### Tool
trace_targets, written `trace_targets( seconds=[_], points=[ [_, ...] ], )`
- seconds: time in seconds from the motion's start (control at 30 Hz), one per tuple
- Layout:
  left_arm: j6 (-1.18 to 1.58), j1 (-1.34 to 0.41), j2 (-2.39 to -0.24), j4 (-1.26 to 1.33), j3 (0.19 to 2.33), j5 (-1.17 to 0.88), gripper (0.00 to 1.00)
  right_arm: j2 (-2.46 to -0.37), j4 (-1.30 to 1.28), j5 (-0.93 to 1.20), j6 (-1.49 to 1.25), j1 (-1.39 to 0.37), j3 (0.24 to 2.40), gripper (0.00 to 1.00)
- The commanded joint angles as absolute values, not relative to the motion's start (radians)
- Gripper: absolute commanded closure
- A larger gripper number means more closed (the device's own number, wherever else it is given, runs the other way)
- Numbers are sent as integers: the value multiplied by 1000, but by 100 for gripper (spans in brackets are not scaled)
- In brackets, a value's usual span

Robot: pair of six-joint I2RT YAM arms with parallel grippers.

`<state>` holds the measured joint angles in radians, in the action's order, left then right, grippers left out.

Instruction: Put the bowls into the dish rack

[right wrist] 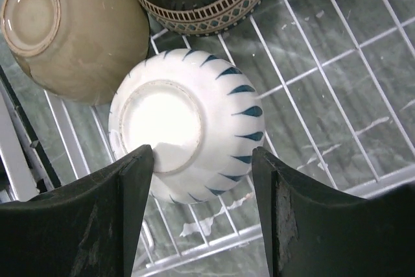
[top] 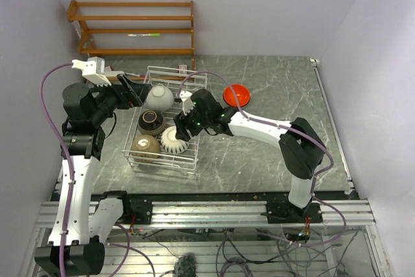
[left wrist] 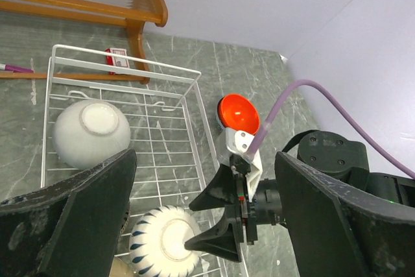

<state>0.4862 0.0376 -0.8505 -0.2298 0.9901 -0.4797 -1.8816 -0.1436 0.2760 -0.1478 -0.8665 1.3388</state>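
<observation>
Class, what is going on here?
Two robot arms are loading bowls into the white wire dish rack. Four bowls sit inside it. The right gripper is partly closed at the upside-down white bowl with blue strokes; the left gripper, open, is near the cream-white bowl. A bright orange-red bowl sits on the grey table.

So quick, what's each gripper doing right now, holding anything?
Left gripper: wide open, holding nothing.
Right gripper: partly closed, fingers at the upside-down white bowl with blue pattern; possibly gripping it.

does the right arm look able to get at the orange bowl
probably yes: the orange bowl sits outside the rack, beside that arm, nothing covering it; the tool only has to leave the rack
</observation>
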Motion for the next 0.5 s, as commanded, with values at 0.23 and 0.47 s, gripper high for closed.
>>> trace_targets(
  seconds=[0.23,0.47],
  points=[
    [468,46,-846,-240,986,-495,2,-1812,-224,433,-62,-940,1282,38],
    [470,46,-853,-250,991,-491,0,-1759,-223,353,-74,-957,1256,33]
  ],
)
